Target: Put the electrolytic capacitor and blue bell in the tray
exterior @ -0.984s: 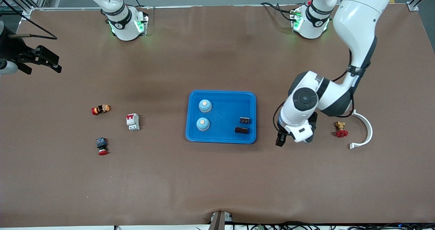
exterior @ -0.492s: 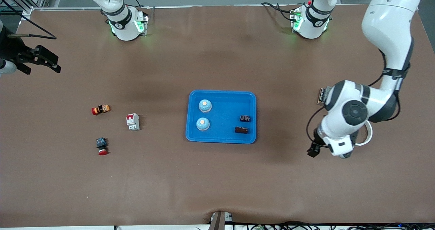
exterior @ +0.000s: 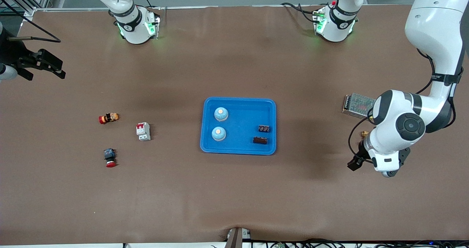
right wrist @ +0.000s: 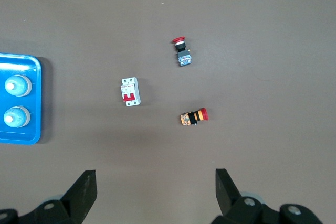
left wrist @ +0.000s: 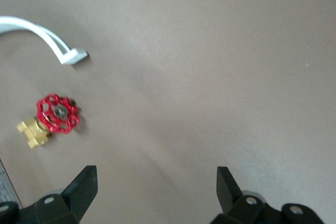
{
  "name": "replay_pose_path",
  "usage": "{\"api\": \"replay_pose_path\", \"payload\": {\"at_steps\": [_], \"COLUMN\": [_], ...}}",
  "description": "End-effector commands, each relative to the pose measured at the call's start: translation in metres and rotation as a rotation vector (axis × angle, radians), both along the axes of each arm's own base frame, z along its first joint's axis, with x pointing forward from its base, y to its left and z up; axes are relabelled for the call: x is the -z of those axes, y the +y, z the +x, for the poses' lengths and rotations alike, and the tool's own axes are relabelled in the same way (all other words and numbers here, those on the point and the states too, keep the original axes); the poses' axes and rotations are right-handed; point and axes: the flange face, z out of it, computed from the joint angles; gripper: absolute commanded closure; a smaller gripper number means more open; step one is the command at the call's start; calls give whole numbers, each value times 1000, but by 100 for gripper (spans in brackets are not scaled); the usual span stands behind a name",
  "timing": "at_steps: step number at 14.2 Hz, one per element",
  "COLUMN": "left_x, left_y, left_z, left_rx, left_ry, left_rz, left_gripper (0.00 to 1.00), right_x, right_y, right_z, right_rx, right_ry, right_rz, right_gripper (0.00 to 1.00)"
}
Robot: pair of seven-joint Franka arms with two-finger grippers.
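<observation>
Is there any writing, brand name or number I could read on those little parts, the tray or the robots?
Nothing here can be read.
White and red circuit breaker: faint markings on its face, too small to read.
Round dark badges on the robot bases: each bears a light mark, too small to make out.
Perforated metal box: no label shows.
Shallow bright-blue rectangular plastic tray: no writing shows.

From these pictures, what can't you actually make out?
- Two dark parts in the tray, front view: too small to identify.
- Brass valve, front view: mostly hidden by the left arm.
- White curved clip, left wrist view: cut off by the edge.
- Tray, right wrist view: cut off by the edge.
</observation>
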Motion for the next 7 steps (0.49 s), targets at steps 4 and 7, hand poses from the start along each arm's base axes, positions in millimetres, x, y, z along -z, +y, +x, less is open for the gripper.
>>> {"api": "replay_pose_path", "payload": {"at_steps": [4,7], "left_x": [4,-13], "left_y": [8,17], "left_z": [9,11], "left_rx": [45,43], "left_ry": [19,15], "left_rz": [47,-4], "left_gripper": [0,0], "right_x": [-4,-3], "right_y": [-3,-4], "right_z": [3,4], "right_rx": [7,7], "right_ry": [1,3], "right_rz": [4,4], "right_gripper": [0,0]}}
